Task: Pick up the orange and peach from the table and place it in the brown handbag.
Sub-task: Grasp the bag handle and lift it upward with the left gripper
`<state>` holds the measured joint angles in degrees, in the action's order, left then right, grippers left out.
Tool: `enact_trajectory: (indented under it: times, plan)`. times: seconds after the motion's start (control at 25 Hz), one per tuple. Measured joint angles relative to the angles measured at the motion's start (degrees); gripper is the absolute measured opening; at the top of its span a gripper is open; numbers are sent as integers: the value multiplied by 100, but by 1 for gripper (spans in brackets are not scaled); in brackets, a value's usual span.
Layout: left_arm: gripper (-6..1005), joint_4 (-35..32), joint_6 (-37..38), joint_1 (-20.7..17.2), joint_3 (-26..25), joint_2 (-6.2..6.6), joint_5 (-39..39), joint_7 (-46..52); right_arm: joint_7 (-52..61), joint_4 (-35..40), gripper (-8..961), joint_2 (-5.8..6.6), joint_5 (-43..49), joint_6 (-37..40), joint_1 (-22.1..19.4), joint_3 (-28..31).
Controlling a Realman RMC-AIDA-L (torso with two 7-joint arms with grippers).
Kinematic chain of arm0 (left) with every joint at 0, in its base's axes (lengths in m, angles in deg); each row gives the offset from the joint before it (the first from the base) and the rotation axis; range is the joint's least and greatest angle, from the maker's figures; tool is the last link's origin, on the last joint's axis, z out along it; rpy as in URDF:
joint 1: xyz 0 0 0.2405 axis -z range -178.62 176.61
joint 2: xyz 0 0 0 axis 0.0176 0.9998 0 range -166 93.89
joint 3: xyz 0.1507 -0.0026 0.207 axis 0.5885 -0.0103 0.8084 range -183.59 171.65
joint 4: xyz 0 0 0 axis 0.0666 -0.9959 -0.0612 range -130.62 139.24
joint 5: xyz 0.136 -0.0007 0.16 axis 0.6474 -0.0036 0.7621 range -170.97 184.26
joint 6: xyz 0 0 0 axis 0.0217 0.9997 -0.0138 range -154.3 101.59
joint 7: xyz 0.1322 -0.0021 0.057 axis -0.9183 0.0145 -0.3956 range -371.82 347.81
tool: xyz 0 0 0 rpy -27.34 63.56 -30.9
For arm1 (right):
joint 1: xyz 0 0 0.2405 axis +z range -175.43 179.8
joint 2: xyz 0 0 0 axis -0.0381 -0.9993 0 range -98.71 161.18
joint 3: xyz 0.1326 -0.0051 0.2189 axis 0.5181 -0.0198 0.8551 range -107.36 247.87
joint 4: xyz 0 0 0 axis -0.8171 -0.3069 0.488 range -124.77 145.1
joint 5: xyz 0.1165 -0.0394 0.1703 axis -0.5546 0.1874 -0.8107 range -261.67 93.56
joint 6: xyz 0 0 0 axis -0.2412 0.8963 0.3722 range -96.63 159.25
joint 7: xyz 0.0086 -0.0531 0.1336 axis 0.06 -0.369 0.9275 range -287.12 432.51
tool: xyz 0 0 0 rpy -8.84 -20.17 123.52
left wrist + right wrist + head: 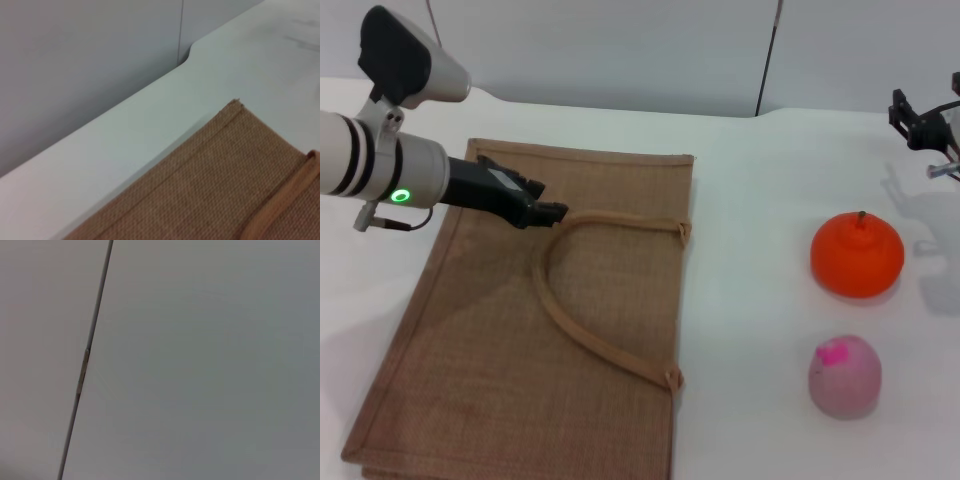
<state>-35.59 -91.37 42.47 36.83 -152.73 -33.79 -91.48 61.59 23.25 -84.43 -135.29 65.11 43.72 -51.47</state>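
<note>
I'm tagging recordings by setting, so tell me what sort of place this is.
Probably a lab or test bench rather than a home: a bare white table against plain grey wall panels, with only staged props, a brown handbag lying flat, an orange and a peach.

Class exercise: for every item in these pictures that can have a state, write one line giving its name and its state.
brown handbag: lying flat on the table, closed, nothing visibly in it.
strap handle: looped flat on the bag.
orange: on the table, upright, stem up, not held.
peach: on the table, not held.
left gripper: over the bag, by the handle.
right gripper: far edge, holding nothing visible.
</note>
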Motion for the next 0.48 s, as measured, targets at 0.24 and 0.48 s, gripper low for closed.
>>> enact_trajectory:
  times: [0.24, 0.48]
  plan:
    - [481, 173, 19, 136, 0, -10, -1, -38, 5, 10, 757, 0, 0, -6, 20, 0]
    - [477, 539, 159, 228, 0, -10, 39, -133, 5, 2, 757, 0, 0, -6, 21, 0]
